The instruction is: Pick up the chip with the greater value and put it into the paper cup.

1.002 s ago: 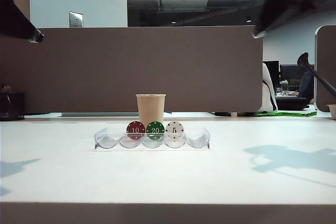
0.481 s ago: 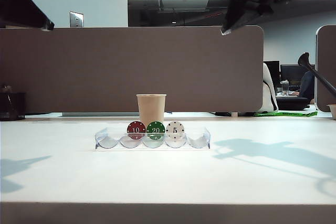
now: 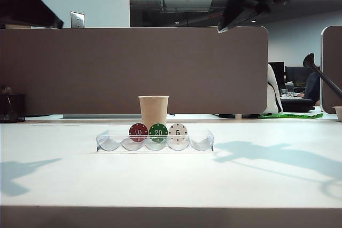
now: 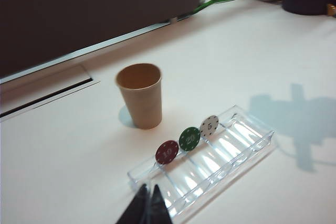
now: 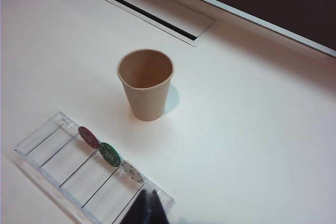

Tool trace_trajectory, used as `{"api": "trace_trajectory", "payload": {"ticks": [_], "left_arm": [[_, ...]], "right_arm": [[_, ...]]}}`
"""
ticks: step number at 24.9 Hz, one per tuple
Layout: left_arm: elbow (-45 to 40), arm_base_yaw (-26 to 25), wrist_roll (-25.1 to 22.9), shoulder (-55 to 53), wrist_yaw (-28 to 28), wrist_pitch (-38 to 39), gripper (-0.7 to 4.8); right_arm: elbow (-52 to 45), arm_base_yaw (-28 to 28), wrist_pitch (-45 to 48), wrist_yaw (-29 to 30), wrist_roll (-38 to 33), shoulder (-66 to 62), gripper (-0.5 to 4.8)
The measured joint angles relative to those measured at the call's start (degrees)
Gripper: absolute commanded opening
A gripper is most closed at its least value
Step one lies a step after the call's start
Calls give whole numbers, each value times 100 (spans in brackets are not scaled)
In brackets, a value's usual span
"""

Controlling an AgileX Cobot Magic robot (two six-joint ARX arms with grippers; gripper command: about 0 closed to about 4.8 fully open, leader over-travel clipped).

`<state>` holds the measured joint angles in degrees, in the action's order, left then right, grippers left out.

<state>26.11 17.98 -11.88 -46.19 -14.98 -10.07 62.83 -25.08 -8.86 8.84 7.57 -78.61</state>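
While both my arms hang high, nothing's done yet: green 20 chip (image 3: 158,132) sits in tray (image 3: 206,141) mid-frame, w/ paper cup (image 3: 153,109) just behind. Left pincer (image 4: 148,204) closed, empty; right pincer (image 5: 147,208) looks closed.

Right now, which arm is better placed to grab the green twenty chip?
Probably the right. In the outside view the right gripper hangs high but nearer the middle, over the tray's right end, while the left gripper sits far off left. Both are well above the green chip, jaws shut.
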Motion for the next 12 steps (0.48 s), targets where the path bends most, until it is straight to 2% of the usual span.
{"api": "trace_trajectory", "payload": {"ticks": [3,5,7,8,9,10,12], "left_arm": [[31,2,-15,-302,-42,-181,-6],[149,0,-321,-557,-133,-173,-5],[400,0,-883,-896,-409,-170,-1],[597,0,-1119,-1156,-531,-173,9],[721,0,-1246,-1318,-573,-164,53],[940,0,-1443,-1589,-669,-133,76],[1440,-2,-1827,-2124,-876,70,92]], "right_arm": [[-2,0,-168,2,0,0,-6],[-2,2,-413,0,0,0,-6],[-4,2,-619,2,0,0,-5],[-4,0,-710,26,0,0,-5],[-4,0,-769,50,0,0,-5],[-2,2,-848,151,0,2,-5],[-4,2,-988,284,0,2,-6]]}}
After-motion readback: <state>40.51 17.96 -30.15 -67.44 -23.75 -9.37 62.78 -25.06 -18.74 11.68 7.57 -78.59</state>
